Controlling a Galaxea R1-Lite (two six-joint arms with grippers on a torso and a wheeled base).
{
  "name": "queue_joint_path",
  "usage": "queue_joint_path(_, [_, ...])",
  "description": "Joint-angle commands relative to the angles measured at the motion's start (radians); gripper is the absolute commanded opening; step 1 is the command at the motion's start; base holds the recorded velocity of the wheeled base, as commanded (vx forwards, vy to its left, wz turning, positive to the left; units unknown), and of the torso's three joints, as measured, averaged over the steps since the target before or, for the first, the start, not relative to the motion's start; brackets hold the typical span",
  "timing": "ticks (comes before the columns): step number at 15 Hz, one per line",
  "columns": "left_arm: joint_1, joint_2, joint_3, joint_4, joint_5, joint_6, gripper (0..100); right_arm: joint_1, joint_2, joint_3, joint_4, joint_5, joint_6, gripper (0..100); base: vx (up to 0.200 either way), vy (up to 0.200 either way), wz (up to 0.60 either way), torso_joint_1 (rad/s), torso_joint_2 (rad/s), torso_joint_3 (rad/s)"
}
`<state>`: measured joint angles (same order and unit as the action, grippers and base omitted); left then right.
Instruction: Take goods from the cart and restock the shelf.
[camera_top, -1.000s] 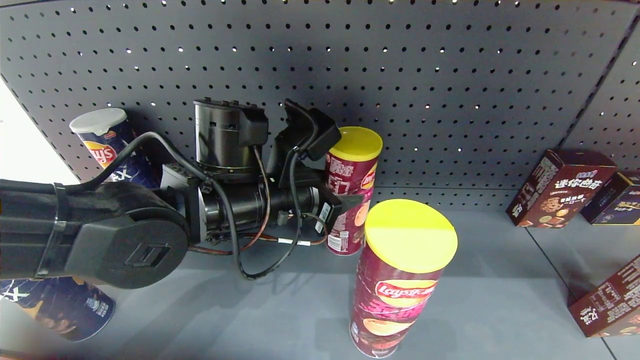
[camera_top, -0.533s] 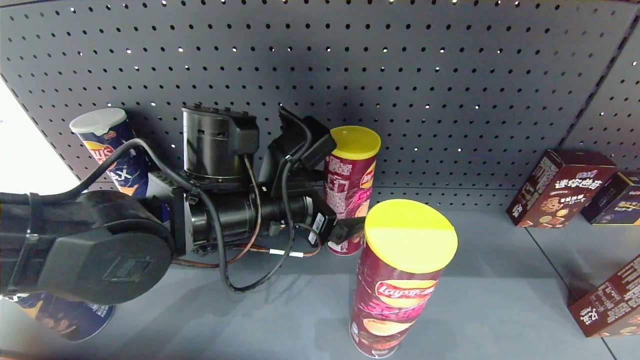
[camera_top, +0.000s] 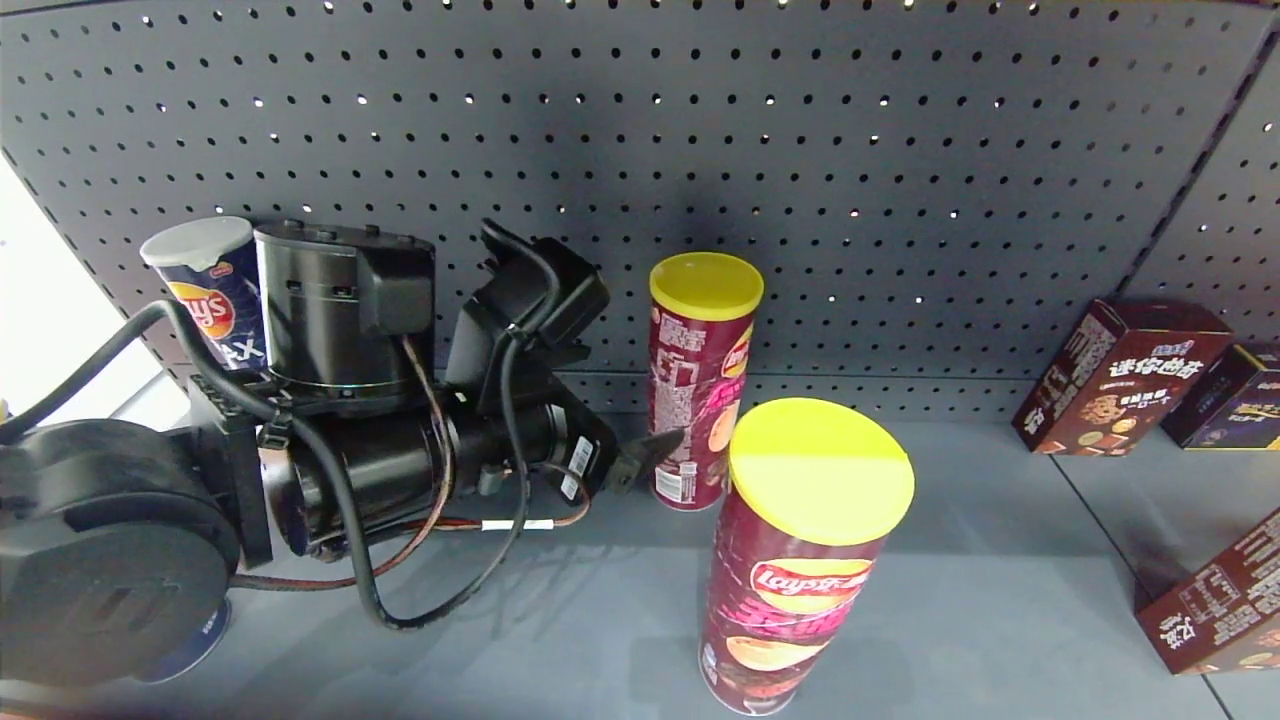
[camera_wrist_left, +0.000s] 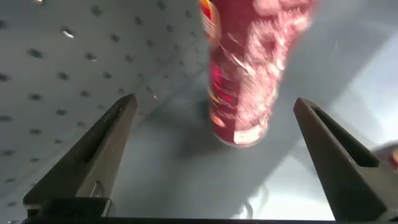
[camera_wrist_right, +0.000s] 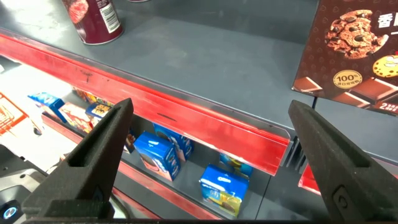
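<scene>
- The left end effector (camera_top: 648, 455) is hanging open low over the shelf (camera_top: 1000, 600), just left of the far red can (camera_top: 700, 390). Its jaws are standing wide apart and are gripping nothing.
- In the left wrist view, the left end effector (camera_wrist_left: 214, 102) is framing the far red can (camera_wrist_left: 249, 68) between its fingers (camera_wrist_left: 93, 162). Neither finger is touching the can.
- The far red can is standing upright at the back of the shelf, close to the pegboard panel (camera_top: 800, 150). This deep position is probably keeping the front row free for more stock.
- The near red can (camera_top: 800, 560) is standing upright in front of it and slightly right, apart from it.
- A blue can (camera_top: 210, 290) is standing at the far left, behind the arm. Brown boxes (camera_top: 1120, 375) are occupying the right end of the shelf.
- The right end effector (camera_wrist_right: 211, 106) is also hanging open and empty, in front of the red shelf rail (camera_wrist_right: 74, 71) and near a cookie box (camera_wrist_right: 354, 56).
- Judgement: the far can is looking fully placed, so this unit is counting as restocked.
- Judgement: the next move is calling for a straight leftward retreat, since a swing toward the near side is risking a knock to the near red can.
</scene>
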<state>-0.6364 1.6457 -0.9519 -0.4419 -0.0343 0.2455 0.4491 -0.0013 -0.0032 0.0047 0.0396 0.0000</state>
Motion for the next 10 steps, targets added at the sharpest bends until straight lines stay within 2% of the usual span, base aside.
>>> queue_joint_path(1, [-0.003,0.026,-0.011,-0.001,0.053,-0.002,100,0.000,0.001,0.000,0.000,0.000,0.000,100,0.000,0.000,0.00,0.000,0.00,0.000])
queue_joint_path(6, [0.006,0.075,-0.064,0.000,0.139,-0.011,100,0.000,0.001,0.000,0.000,0.000,0.000,100,0.000,0.000,0.00,0.000,0.00,0.000])
queue_joint_path(10, [0.021,0.071,-0.050,0.000,0.143,-0.011,100,0.000,0.001,0.000,0.000,0.000,0.000,100,0.000,0.000,0.00,0.000,0.00,0.000])
